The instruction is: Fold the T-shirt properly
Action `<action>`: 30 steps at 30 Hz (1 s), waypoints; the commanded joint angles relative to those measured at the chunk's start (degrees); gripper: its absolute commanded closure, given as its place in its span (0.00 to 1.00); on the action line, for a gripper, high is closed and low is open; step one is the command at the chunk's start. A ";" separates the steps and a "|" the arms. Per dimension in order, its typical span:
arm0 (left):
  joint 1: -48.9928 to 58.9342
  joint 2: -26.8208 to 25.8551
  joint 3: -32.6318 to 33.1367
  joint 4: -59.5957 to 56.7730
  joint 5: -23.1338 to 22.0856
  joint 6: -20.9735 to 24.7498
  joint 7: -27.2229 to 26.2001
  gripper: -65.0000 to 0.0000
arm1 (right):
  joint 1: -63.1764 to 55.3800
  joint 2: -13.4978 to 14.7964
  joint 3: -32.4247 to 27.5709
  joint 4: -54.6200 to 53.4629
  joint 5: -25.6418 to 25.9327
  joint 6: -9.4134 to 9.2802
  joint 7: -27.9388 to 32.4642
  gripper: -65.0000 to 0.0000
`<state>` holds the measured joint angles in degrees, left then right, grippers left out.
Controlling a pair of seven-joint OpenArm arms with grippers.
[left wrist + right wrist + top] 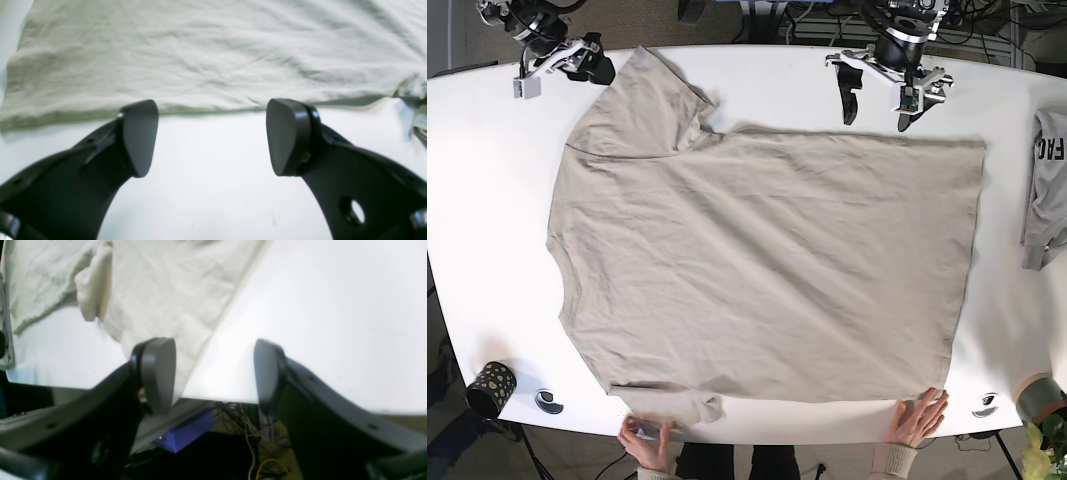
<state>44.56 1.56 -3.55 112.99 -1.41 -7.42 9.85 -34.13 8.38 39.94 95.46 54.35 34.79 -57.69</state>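
1. The T-shirt point(767, 265) lies spread flat on the white table point(487, 220), nearly filling it. In the base view its collar end points to the left and its hem to the right, so its long axis runs left to right across that view.

2. The left gripper point(876, 103) hovers at the far edge of the table, just beyond the shirt's far side edge. Its jaws are spread wide and hold nothing. In the left wrist view the shirt edge point(213, 108) runs straight across, just past the left gripper's fingertips point(140, 133), with bare table under the gap between them.

3. The right gripper point(577, 60) sits at the far corner of the table beside the far sleeve point(652, 90). Its jaws are also apart and empty. In the right wrist view the right gripper point(213, 373) hangs at the table's edge, with cloth reaching up to one of its fingertips point(160, 370); contact cannot be confirmed.

4. The relation that matters: the shirt lies away from both grippers, toward the near side of the table, and both face its far long edge. The left gripper is nearer the hem half, the right gripper nearer the sleeve and shoulder.

5. 2 human hands point(917, 420) rest at the near edge, by the hem corner and the near sleeve.

6. Judged from this layout, no fold has been made yet. A likely first step is pinching the far edge at 2 places and carrying it toward the near side.
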 commanded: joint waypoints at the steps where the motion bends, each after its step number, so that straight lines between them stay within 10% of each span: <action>1: 0.06 0.06 -0.01 1.08 -0.39 0.08 -1.10 0.28 | -0.64 0.54 -1.75 0.58 0.20 0.34 -0.73 0.45; 19: -1.35 0.06 -3.70 1.08 -0.39 0.08 -1.10 0.28 | -1.69 -2.27 -9.66 0.76 -0.06 -0.19 -0.46 0.46; 30: -5.21 -2.05 -13.37 1.08 -17.71 0.08 5.41 0.23 | 1.56 -2.01 -9.75 0.58 -0.15 -0.28 -0.46 1.00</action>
<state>40.03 0.69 -16.16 112.99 -16.49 -6.94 13.56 -32.67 6.00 30.00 95.39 53.47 34.33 -58.61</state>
